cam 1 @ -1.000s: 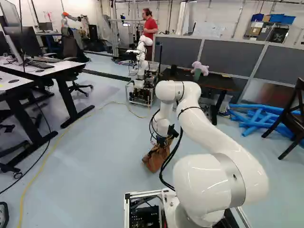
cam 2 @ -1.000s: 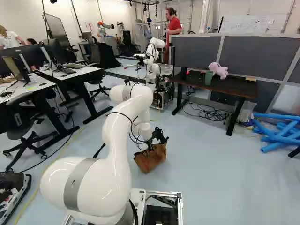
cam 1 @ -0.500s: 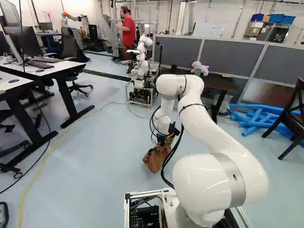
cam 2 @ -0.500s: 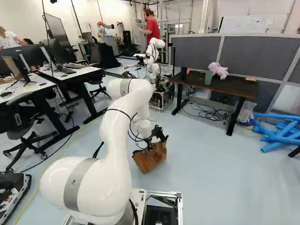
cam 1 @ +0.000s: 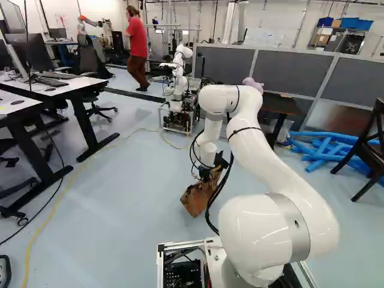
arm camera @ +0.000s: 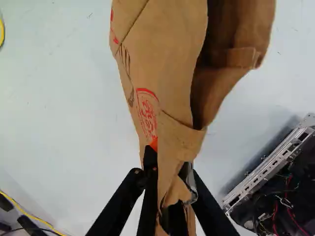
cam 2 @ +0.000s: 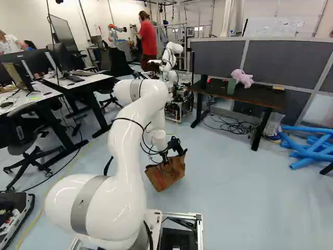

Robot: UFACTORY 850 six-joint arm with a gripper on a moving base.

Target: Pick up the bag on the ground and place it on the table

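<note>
At the end of the arm, my gripper (cam 2: 171, 152) points down at the brown paper bag (cam 2: 165, 176), just ahead of the base. In the wrist view both fingers of the gripper (arm camera: 170, 196) pinch the paper bag (arm camera: 170, 73) from two sides near its rim, and the paper is crumpled there. The bag hangs tilted, its mouth partly open; whether its bottom touches the floor I cannot tell. The dark table (cam 2: 234, 95) stands farther off, with a pink plush toy (cam 2: 242, 77) and a green cup (cam 2: 231, 86) on it.
Another robot (cam 2: 171, 62) stands behind the arm, left of the dark table. Cables (cam 2: 234, 125) lie under that table. Blue foam tubes (cam 2: 312, 148) lie at the right. White desks (cam 1: 36, 90) and chairs stand at the left; a yellow cable (cam 1: 57, 204) crosses the floor.
The arm's elbow has shifted and risen slightly. My gripper, with the bag in it, has changed place only a little, and the bag has tilted slightly more. The base has not moved.
</note>
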